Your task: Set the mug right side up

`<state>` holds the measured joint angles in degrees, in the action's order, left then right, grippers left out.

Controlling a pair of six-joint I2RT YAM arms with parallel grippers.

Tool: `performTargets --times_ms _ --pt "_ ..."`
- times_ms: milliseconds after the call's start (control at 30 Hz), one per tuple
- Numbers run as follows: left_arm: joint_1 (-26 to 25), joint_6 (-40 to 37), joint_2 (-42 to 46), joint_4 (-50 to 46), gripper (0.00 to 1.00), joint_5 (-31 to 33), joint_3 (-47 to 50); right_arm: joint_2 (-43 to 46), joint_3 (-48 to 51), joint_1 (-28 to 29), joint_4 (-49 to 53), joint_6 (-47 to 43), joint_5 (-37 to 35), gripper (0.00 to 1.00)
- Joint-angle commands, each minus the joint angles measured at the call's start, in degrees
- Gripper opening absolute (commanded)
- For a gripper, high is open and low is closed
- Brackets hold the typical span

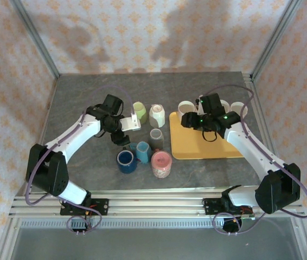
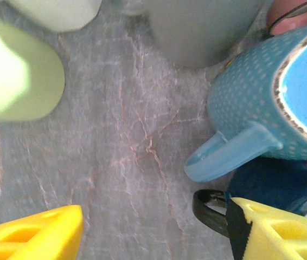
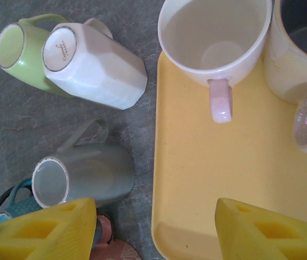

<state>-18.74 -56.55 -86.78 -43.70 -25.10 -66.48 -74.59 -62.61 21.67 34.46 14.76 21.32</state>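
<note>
My left arm (image 1: 72, 135) bends its elbow out to the left and its forearm runs inward. The left gripper (image 1: 121, 138) points down, yellow fingers (image 2: 34, 233) spread apart with nothing between them. My right arm (image 1: 248, 143) mirrors that pose. The right gripper (image 1: 189, 122) also faces down, fingers (image 3: 267, 227) parted and gripping nothing.

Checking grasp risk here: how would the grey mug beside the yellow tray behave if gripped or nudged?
The grey mug looks like glazed ceramic: probably rigid, and slippery to grip. It stands base-up on its rim, so a push would likely slide it rather than tip it. Likely chips if dropped.
</note>
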Motion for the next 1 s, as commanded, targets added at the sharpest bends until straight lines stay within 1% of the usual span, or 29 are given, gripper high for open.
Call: performTargets --times_ms 0,67,167,233,367,433,500,633,733,867,967 --pt "-0.02 -9.73 -0.57 -3.37 0.72 -4.15 -2.60 2.11 1.28 -0.71 -2.05 -0.55 1.95 0.59" --pt "-0.24 -17.15 -0.13 -5.84 0.73 -6.56 -2.08 2.10 1.70 -0.93 -2.67 -0.27 2.49 0.59" --pt "-0.74 -20.63 0.70 -6.56 0.73 -8.63 -0.91 1.78 1.88 -1.10 -2.90 -0.26 2.99 0.59" --pt "-2.11 -22.12 0.27 -8.02 0.72 -7.24 -0.79 1.73 1.88 -1.11 -3.06 -0.20 3.10 0.59" --pt "-3.57 -22.33 0.20 -5.91 0.67 -5.84 0.65 1.47 1.64 -1.42 -3.26 0.08 3.50 0.59" --pt "-4.08 -23.15 0.13 -4.95 0.61 -5.72 1.24 1.39 1.44 -1.42 -3.10 0.22 3.43 0.59" --pt "-4.59 -24.27 -0.13 -5.14 0.56 -5.62 1.19 1.61 1.39 -1.50 -2.91 0.43 3.23 0.59" --pt "-5.22 -24.98 -1.57 -6.28 0.52 -4.96 0.50 1.76 1.61 -1.53 -2.91 1.05 3.10 0.59" --pt "-5.47 -25.58 -2.76 -7.59 0.42 -4.74 -0.21 2.02 1.83 -1.46 -2.90 1.51 2.98 0.59" --pt "-6.20 -26.03 -3.04 -6.77 0.42 -3.93 0.66 2.44 1.97 -1.46 -2.78 1.77 2.69 0.59" --pt "-6.47 -24.80 -3.66 -5.80 0.41 -3.56 0.95 2.86 1.97 -1.46 -2.60 1.96 2.69 0.59"
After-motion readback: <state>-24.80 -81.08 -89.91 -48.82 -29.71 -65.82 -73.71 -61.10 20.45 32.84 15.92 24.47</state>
